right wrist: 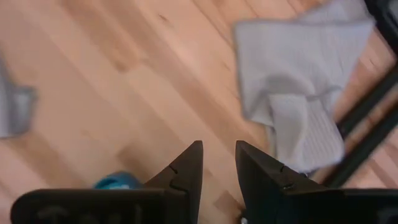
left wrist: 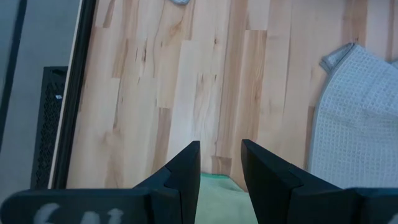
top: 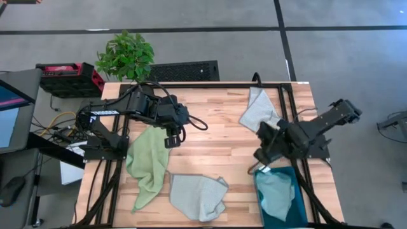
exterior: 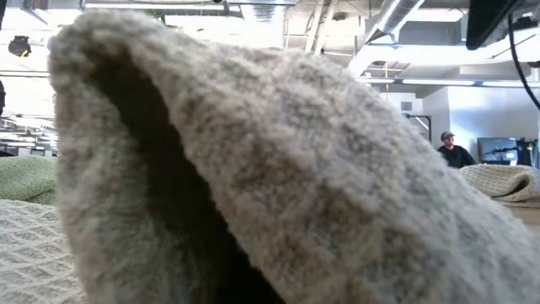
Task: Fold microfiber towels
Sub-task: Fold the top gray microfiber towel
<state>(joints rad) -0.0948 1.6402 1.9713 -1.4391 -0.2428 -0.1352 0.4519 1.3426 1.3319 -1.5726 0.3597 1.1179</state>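
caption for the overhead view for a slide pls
Two robot arms over a wooden table with a green towel, two grey towels and one in a teal bin.

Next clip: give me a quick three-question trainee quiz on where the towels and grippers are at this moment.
1. True or false: the light green towel lies folded inside the teal bin.
2. Which gripper hangs over the green towel's edge? A) left gripper B) right gripper
3. Fill in: the grey towel at the table's far edge lies on the ____ arm's side.

Key
1. False: it lies crumpled on the table; the bin holds a light blue towel.
2. A; its fingers are parted and hold nothing.
3. Right.
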